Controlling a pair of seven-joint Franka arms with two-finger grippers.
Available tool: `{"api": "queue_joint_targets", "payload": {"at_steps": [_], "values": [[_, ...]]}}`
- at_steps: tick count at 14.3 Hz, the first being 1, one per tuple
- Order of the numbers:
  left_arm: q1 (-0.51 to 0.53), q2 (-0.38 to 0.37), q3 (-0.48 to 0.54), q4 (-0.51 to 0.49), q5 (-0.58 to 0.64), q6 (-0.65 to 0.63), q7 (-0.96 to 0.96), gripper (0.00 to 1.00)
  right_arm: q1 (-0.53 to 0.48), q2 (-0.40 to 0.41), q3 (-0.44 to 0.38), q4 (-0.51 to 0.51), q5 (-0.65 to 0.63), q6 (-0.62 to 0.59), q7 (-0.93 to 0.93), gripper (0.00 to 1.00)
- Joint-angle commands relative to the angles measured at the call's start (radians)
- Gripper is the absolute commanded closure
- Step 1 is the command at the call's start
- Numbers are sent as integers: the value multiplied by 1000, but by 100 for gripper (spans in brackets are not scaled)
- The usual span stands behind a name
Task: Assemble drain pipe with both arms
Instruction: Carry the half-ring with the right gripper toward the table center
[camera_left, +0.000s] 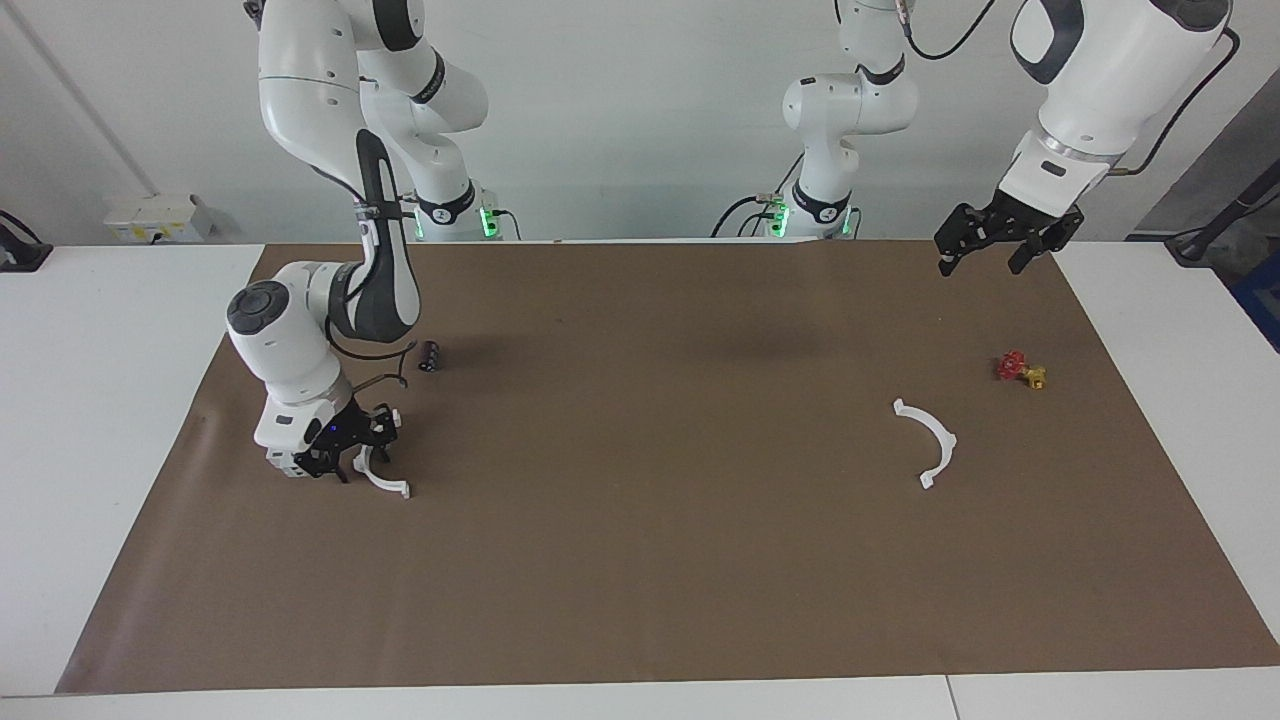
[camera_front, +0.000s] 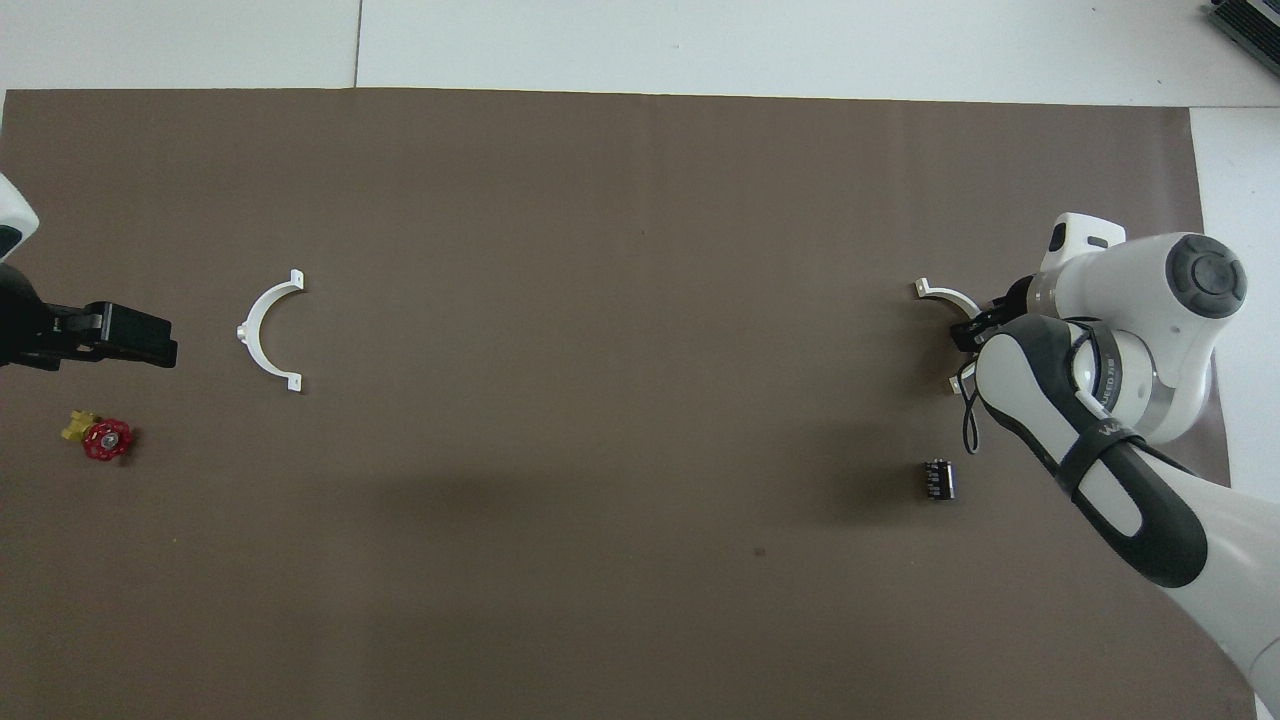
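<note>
The drain pipe lies as two separate white half-rings on the brown mat. One half-ring (camera_left: 938, 437) (camera_front: 262, 335) lies free toward the left arm's end. The other half-ring (camera_left: 384, 482) (camera_front: 944, 293) is at the right arm's end. My right gripper (camera_left: 352, 462) (camera_front: 972, 325) is down at the mat over this ring's middle, which it hides; both end tabs stick out. My left gripper (camera_left: 985, 262) (camera_front: 150, 345) hangs raised and open over the mat at the left arm's end, holding nothing.
A small red-and-yellow valve (camera_left: 1020, 370) (camera_front: 100, 438) lies toward the left arm's end, nearer to the robots than the free half-ring. A small black part (camera_left: 430, 355) (camera_front: 937, 478) lies nearer to the robots than the right gripper. White table (camera_left: 120, 400) surrounds the mat.
</note>
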Motion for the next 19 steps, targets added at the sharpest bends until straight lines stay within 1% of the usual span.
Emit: {"api": "queue_joint_targets", "payload": {"at_steps": [1,4,5,7,10,14,18,19], "values": [[0,-2,0,5,12,7,9,0,-8,4,5,-10,31,27,-41,100],[0,-2,0,5,12,7,9,0,-4,6,7,16,31,0,-36,100],[0,-2,0,5,12,7,9,0,4,4,8,40,31,-34,-24,100],[0,-2,0,5,12,7,9,0,25,1,14,105,30,-132,72,100],[3,-2,0,5,10,6,9,0,111,1,13,146,30,-186,265,100],[4,-2,0,5,12,6,9,0,276,1,13,169,10,-185,629,100],[3,-2,0,5,12,7,10,0,428,24,13,171,10,-166,896,100],[3,-2,0,5,12,7,10,0,453,32,13,174,7,-162,935,100]]}}
